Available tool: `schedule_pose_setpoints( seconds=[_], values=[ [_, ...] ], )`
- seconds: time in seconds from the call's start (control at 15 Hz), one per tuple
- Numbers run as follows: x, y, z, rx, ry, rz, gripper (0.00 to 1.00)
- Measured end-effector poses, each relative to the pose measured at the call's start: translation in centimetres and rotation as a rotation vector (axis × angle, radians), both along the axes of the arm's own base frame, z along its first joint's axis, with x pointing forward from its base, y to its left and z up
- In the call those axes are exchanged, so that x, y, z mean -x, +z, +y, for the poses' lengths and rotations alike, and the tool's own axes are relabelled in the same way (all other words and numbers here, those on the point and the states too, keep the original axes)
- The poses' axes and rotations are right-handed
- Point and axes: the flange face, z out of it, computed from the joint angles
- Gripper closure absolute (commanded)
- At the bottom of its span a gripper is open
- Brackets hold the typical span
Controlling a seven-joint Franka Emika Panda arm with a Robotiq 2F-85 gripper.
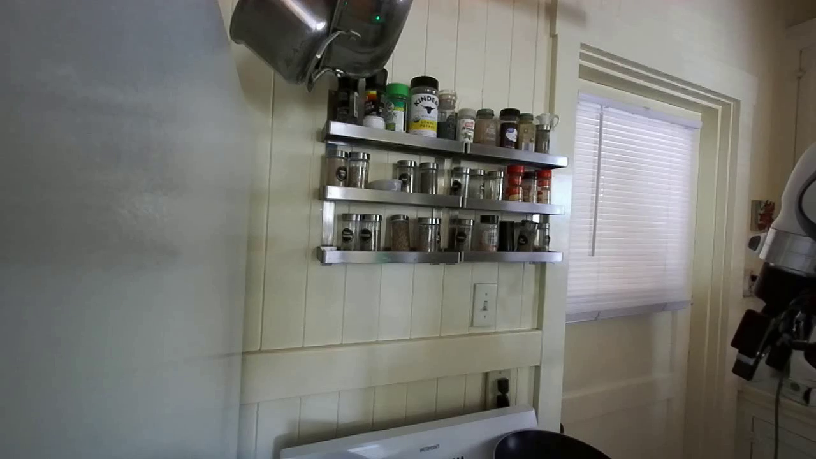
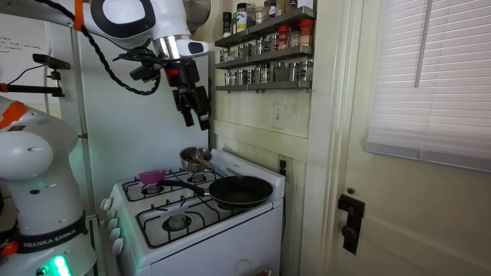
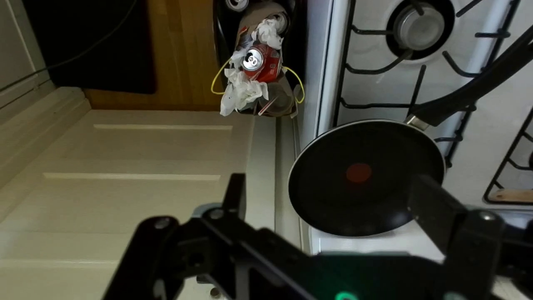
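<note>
My gripper (image 2: 197,123) hangs above the stove (image 2: 245,241) with its jaws wide apart and nothing between them. A black frying pan (image 2: 241,191) rests on the burners, its handle pointing toward the stove's knob side. In the wrist view the pan (image 3: 358,200), with a red dot in its middle, lies below and between the spread fingers (image 3: 236,196). Toward the back stands a steel saucepan (image 2: 195,165) with a utensil leaning in it. A pink bowl (image 2: 152,176) sits on the front burner near the pan's handle. At the right edge of an exterior view the gripper (image 1: 762,366) also shows.
Three wall shelves (image 1: 395,256) carry several spice jars. Metal pots (image 1: 287,38) hang above them. A door (image 2: 414,214) with a blind stands beside the stove. In the wrist view a bin holds a red can (image 3: 266,64) and crumpled paper. A tall pale panel (image 2: 145,130) rises behind the stove.
</note>
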Motion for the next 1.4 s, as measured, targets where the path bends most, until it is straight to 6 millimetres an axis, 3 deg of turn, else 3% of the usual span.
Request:
schedule_pose_setpoints(
  seconds=[0.2, 0.47, 0.73, 1.0, 1.4],
  values=[
    [-1.0, -0.1, -0.4, -0.056, -0.093, -0.017, 0.0],
    [-4.5, -0.4, -0.6, -0.159, -0.151, -0.025, 0.0],
    [-9.2, -1.5, 0.8, -0.29, -0.083, 0.033, 0.0],
    [-12.2, -3.8, 2.5, -0.4, 0.018, 0.141, 0.0],
    [-12.6, -3.8, 2.4, -0.399, 0.006, 0.145, 0.0]
  ],
)
